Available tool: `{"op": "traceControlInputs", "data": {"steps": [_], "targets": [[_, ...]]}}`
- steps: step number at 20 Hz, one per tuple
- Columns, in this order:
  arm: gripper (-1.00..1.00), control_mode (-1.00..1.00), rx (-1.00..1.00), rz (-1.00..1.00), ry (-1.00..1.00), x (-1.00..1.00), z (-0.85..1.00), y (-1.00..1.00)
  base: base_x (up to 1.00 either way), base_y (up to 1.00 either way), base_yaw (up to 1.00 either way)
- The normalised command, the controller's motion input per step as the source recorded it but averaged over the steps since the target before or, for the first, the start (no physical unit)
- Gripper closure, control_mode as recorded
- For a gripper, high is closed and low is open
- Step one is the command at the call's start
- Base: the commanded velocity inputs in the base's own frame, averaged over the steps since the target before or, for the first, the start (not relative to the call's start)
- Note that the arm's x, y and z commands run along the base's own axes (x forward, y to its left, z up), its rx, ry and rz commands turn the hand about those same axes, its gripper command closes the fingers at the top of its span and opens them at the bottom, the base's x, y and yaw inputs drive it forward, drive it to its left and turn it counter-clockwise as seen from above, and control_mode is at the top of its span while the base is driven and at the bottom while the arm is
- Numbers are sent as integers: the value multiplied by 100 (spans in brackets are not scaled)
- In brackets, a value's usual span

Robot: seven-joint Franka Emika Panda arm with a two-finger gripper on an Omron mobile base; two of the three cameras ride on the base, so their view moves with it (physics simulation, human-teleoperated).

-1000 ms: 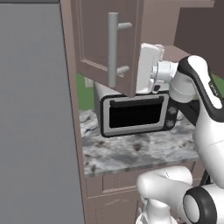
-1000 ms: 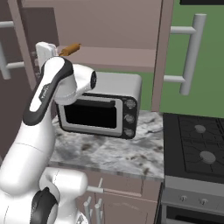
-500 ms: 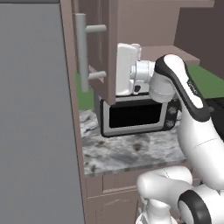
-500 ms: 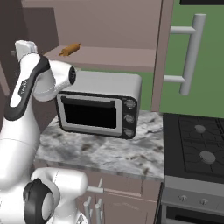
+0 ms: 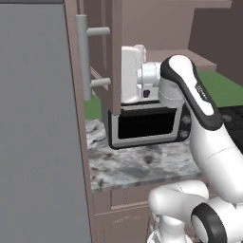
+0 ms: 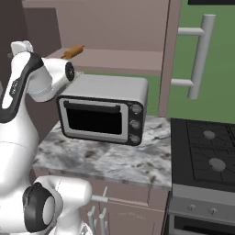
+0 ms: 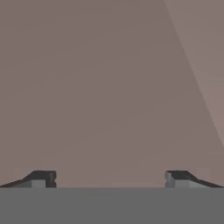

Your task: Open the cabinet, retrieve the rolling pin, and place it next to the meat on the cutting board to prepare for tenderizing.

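Cabinet (image 5: 114,57): left door swung out edge-on, directly in front of the hand; bar handle (image 5: 84,57) on its far face. Judged step: door-opening about done, retrieval not begun.

Toaster oven (image 6: 103,110) on counter (image 6: 105,158), below the hand.

Gripper (image 7: 109,178): fingers spread wide, nothing between them, facing a plain mauve panel at close range.

Rolling pin (image 6: 72,52) on the cabinet shelf, off to the hand's side, untouched. Next: pull clear of the door, swing toward the shelf, align across the pin.

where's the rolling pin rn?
In the right base view, the rolling pin lies on the open cabinet's shelf at upper left, above and behind the toaster oven, just right of the arm's upper joint.
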Motion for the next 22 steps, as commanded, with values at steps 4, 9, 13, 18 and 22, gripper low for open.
{"op": "traceControlInputs", "data": {"steps": [4, 9, 13, 18, 22], "targets": [[-100, -100, -28, -6, -5, 0, -6, -11, 0, 0, 0], [-100, -100, -32, -9, -13, 0, 3, -39, 0, 0, 0], [-100, -100, -29, -5, -13, 1, 3, -54, 0, 0, 0], [-100, -100, -24, -1, -9, 25, 5, -50, 0, 0, 0], [-100, -100, -19, 0, -10, 41, 12, -37, 0, 0, 0]]}}
